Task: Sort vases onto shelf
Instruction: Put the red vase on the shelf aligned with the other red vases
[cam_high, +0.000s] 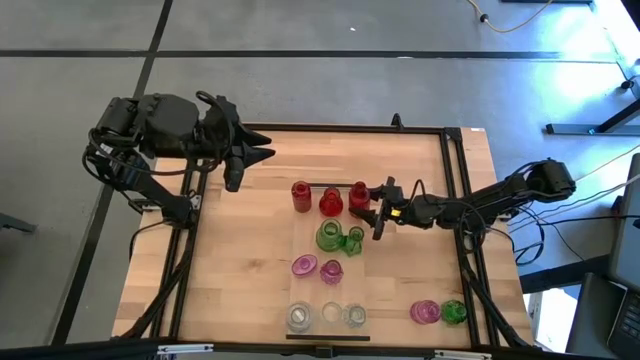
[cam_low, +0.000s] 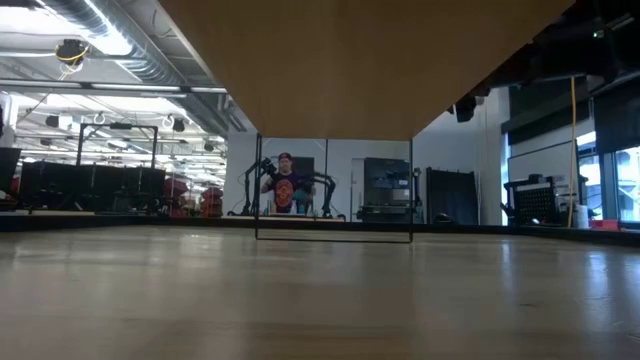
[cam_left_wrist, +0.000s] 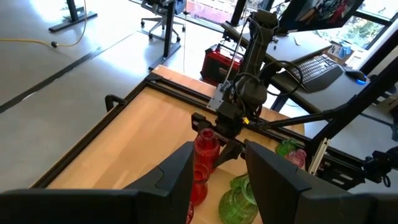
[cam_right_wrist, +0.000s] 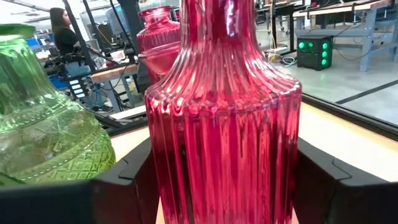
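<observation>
The pale shelf (cam_high: 310, 290) stands raised above the table. On it stand three red vases at its far end, then two green (cam_high: 330, 236), two pink (cam_high: 304, 266) and three clear (cam_high: 331, 313) vases. One pink vase (cam_high: 425, 312) and one green vase (cam_high: 453, 312) stand on the tabletop near its right front corner. My right gripper (cam_high: 368, 205) reaches in from the right and is shut on the rightmost red vase (cam_high: 359, 195). My left gripper (cam_high: 262, 155) hangs open above the table's far left part, touching nothing. My right gripper pinches the ribbed red vase low on its belly (cam_right_wrist: 186, 155), one finger (cam_right_wrist: 127, 180) on each side. The fingers come in level from the table's right side. The vase stands upright between them. Its base is out of the picture, so whether it rests on the shelf does not show.
A big green vase (cam_right_wrist: 43, 137) stands close beside the held one, and another red vase (cam_right_wrist: 158, 37) just behind it. A dark metal frame (cam_high: 455, 200) runs around the table. Bare tabletop (cam_high: 240, 260) lies left of the shelf. A person (cam_right_wrist: 62, 34) is in the room beyond.
</observation>
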